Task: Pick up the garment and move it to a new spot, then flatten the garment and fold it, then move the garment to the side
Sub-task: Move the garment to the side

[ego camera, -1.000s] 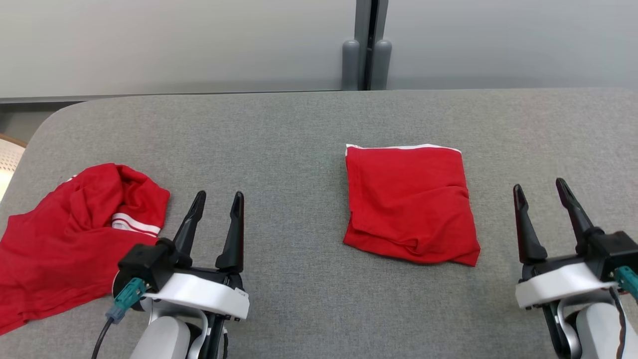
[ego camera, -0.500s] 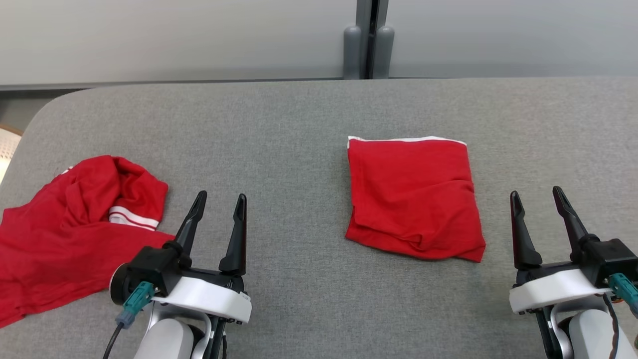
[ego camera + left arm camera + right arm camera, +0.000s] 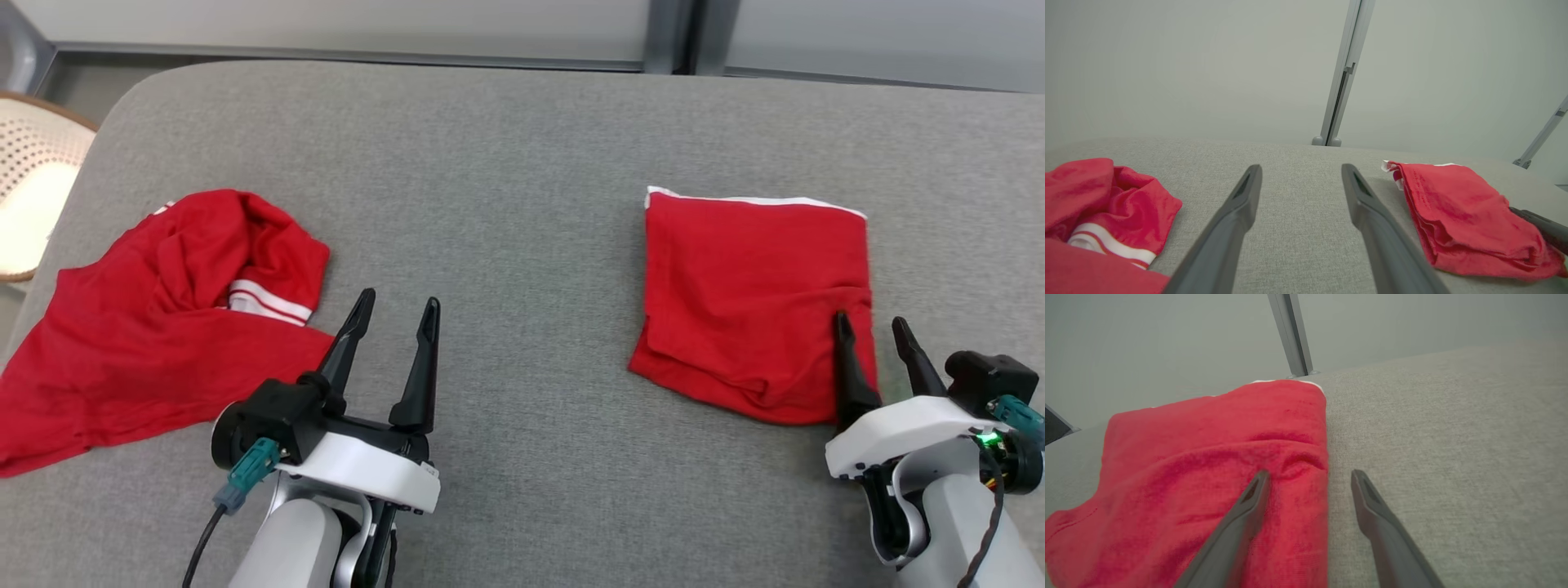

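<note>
Garments first: you've got two red ones on the grey surface (image 3: pixel 506 204). The folded garment (image 3: pixel 751 302) lies flat to the right of centre as a rough square, white trim (image 3: pixel 759 199) along its far edge, near edge a bit rumpled. The crumpled garment (image 3: pixel 147 343) sits well apart at the left end, bunched up, a white-striped cuff (image 3: pixel 269 302) showing on its right side.

Right jaws are wide apart and hold nothing. They straddle the folded garment's right edge: in the right wrist view one finger (image 3: pixel 1241 522) is over the red cloth (image 3: pixel 1208 457), the other over bare surface. You can't tell whether that finger touches the cloth.

Left jaws are also spread wide and empty. Their fingers (image 3: pixel 420 359) point out over bare surface between the two garments, just beside the crumpled garment's near right edge. Left wrist view has the crumpled garment (image 3: pixel 1098 192) at left and the folded garment (image 3: pixel 1466 220) at right.

A pale woven object (image 3: pixel 33 188) sits past the surface's left edge.
</note>
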{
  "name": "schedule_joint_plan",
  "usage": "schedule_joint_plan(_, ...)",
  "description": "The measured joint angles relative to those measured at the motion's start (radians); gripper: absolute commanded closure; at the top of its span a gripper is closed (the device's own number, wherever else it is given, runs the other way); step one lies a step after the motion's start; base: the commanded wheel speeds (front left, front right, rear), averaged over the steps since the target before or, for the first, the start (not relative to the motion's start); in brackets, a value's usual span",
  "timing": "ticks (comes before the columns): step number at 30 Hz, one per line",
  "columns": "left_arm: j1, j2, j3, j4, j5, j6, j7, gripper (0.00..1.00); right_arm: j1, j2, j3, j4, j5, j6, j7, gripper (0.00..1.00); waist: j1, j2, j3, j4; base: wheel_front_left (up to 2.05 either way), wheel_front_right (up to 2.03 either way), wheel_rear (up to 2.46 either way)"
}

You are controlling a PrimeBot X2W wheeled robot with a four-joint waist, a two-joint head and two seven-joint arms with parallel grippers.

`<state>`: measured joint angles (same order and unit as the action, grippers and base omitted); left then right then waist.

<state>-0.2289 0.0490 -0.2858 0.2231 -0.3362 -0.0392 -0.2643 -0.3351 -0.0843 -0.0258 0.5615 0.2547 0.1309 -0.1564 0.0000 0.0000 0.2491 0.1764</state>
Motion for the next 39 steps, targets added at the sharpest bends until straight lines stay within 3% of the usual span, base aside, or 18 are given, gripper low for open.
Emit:
schedule_joint_plan(3, -0.004, 0.000, -0.009, -0.002, -0.001, 0.005, 0.000, 0.00, -0.031, -0.011, 0.006, 0.047, 0.018, 0.000, 0.015, 0.00, 0.0000, 0.0000, 0.014, 0.021, 0.00, 0.00, 0.00)
schedule_joint_plan(4, -0.005, 0.000, -0.009, -0.002, -0.001, 0.005, 0.000, 0.00, -0.039, -0.016, 0.011, 0.064, 0.022, 0.000, 0.020, 0.54, 0.0001, 0.0000, 0.018, 0.025, 0.00, 0.00, 0.00)
schedule_joint_plan(5, -0.005, 0.000, -0.010, -0.002, -0.005, 0.005, 0.000, 0.00, -0.045, -0.021, 0.018, 0.078, 0.024, 0.000, 0.025, 0.87, 0.0000, 0.0000, 0.022, 0.028, 0.00, 0.00, 0.00)
schedule_joint_plan(6, -0.006, 0.000, -0.011, -0.002, -0.007, 0.006, 0.000, 0.00, -0.052, -0.029, 0.029, 0.090, 0.018, 0.000, 0.024, 1.00, 0.0000, 0.0000, 0.025, 0.031, 0.00, 0.00, 0.00)
schedule_joint_plan(15, -0.016, -0.001, -0.035, 0.000, 0.004, 0.005, 0.000, 0.00, -0.099, -0.092, 0.114, 0.130, -0.127, 0.000, -0.058, 1.00, 0.0000, 0.0000, 0.020, -0.006, 0.00, 0.00, 0.00)
schedule_joint_plan(22, -0.064, -0.001, -0.060, 0.005, 0.067, 0.001, 0.000, 0.00, -0.154, -0.209, 0.198, 0.119, -0.255, 0.000, -0.089, 1.00, 0.0000, 0.0000, 0.032, -0.101, 0.00, 0.00, 0.00)
schedule_joint_plan(30, -0.147, 0.000, -0.050, -0.001, 0.151, -0.028, 0.000, 0.00, -0.268, -0.379, 0.262, 0.134, -0.280, 0.001, -0.099, 1.00, 0.0001, 0.0001, 0.109, -0.228, 0.00, 0.00, 0.00)
schedule_joint_plan(39, -0.249, 0.006, -0.059, -0.044, 0.195, -0.058, 0.000, 0.00, -0.380, -0.515, 0.233, 0.200, -0.261, 0.001, -0.104, 1.00, 0.0000, 0.0000, 0.251, -0.316, 0.00, 0.00, 0.00)
